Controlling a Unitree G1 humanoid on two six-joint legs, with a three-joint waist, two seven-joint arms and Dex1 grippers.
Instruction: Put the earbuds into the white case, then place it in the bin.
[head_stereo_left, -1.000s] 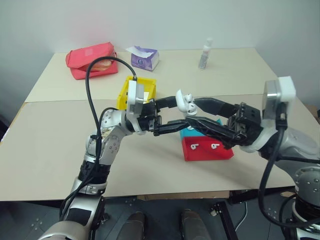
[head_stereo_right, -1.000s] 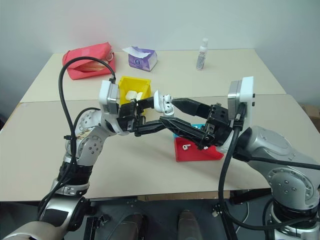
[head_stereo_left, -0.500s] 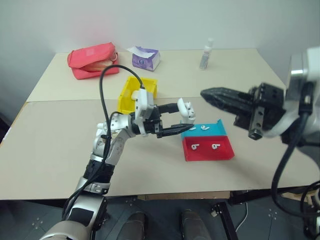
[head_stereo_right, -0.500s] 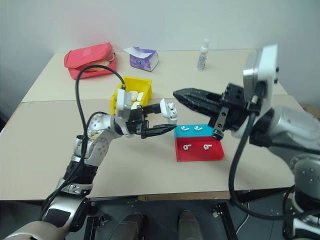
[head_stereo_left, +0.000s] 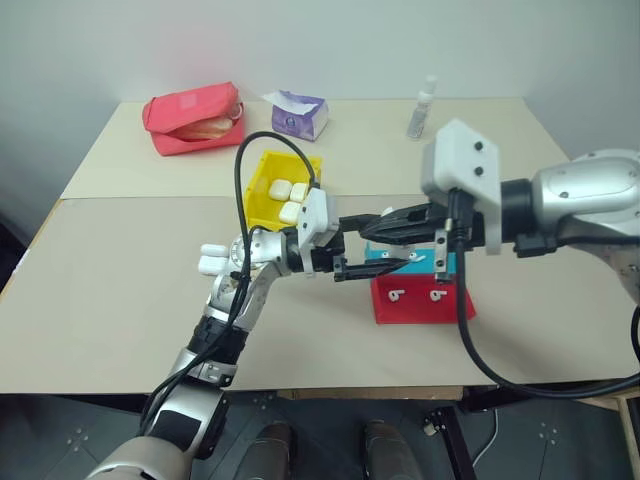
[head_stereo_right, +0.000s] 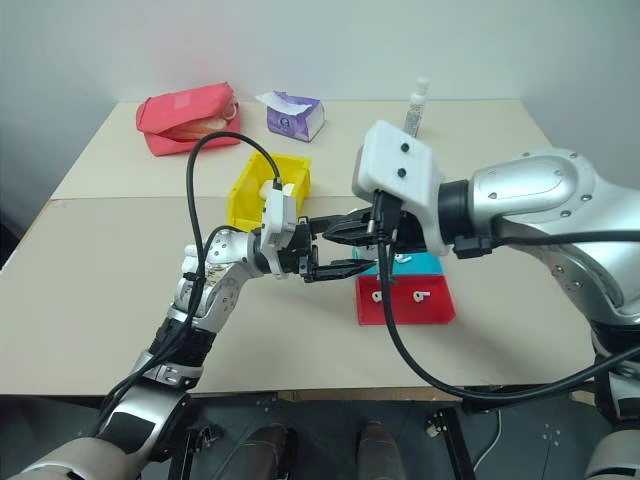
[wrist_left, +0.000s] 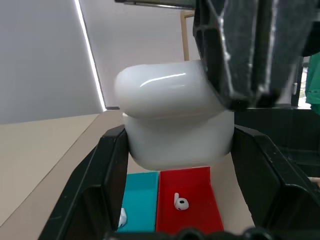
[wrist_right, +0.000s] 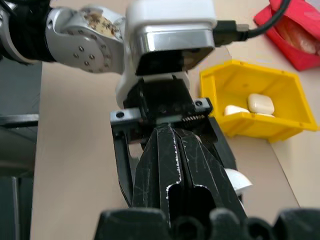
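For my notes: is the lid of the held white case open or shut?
Nearly shut: the lid sits down on the white case, with a seam showing.

White case (wrist_left: 177, 127): glossy smooth plastic, sharp highlight on lid. Left hand (wrist_left: 180, 150) fingers (wrist_left: 97, 185): matt black plastic. Right hand (wrist_right: 177, 150) fingers (wrist_right: 192, 165): black plastic, scuffed, fine scratches. Bin (head_stereo_left: 262, 185): bright yellow plastic, smooth, slight sheen. Red tray (head_stereo_left: 420, 300) and blue tray (wrist_left: 140, 200): smooth plastic, semi-gloss. Earbuds (wrist_left: 180, 202): glossy white plastic. Desk (head_stereo_left: 120, 280): beige matt laminate, smooth. Pouch (head_stereo_left: 192, 115): red cloth, soft, matt. Tissue pack (head_stereo_left: 297, 112): purple-and-white wrapper, paper sticking out. Bottle (head_stereo_left: 421, 107): clear plastic.
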